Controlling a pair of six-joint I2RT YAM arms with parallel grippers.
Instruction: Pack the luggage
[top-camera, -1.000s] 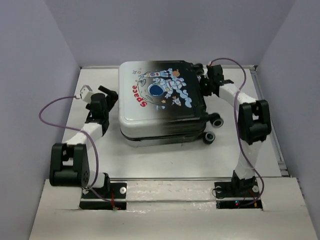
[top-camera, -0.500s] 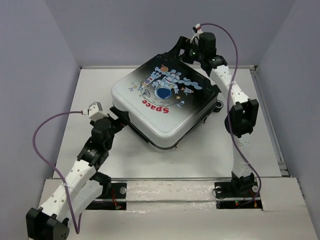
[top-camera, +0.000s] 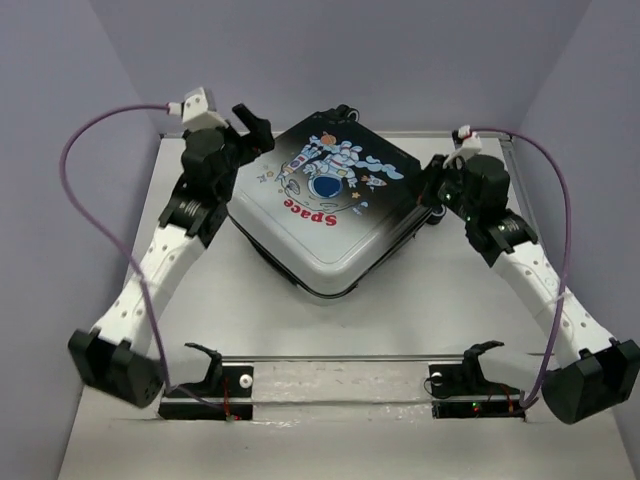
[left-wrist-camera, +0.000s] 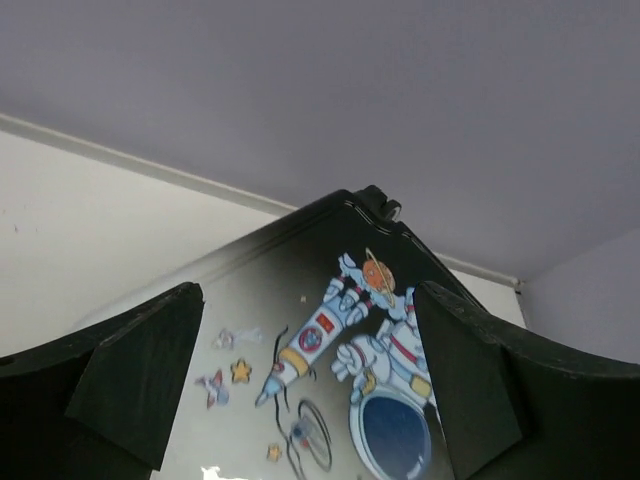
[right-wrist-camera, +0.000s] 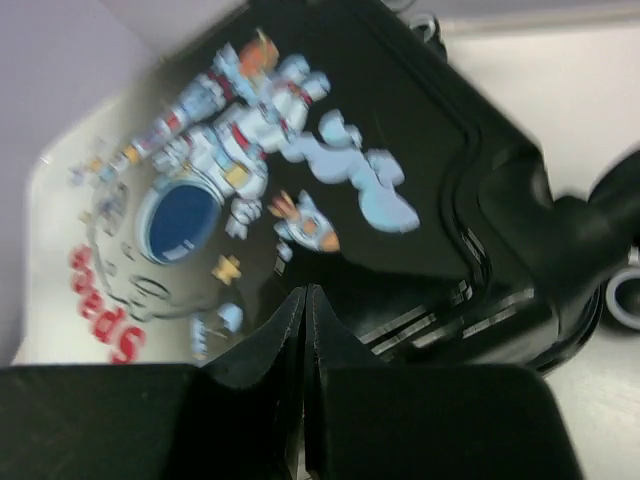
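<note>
- the luggage (top-camera: 325, 215), a small hard-shell wheeled suitcase with a white-to-black shell, a cartoon astronaut print and red "space", lies shut and print-up on the white desk (top-camera: 400, 310), between the two grippers.
- within the last second it has been turned from square-on to corner-on, and it now keeps that diagonal pose.
- the left gripper (top-camera: 250, 130) has swung away from the near-left edge of the shell. it hangs released, jaws wide, with the far-left part of the shell just below and ahead of it. i cannot tell whether it touches.
- the right gripper (top-camera: 432, 190) has come up from the far corner to the right side. its fingers are clenched together on nothing, with the dark rim of the shell just ahead of the tips.
- with the lid down and nothing held, the packing looks close to done. probably only fastening or nudging the case remains.
</note>
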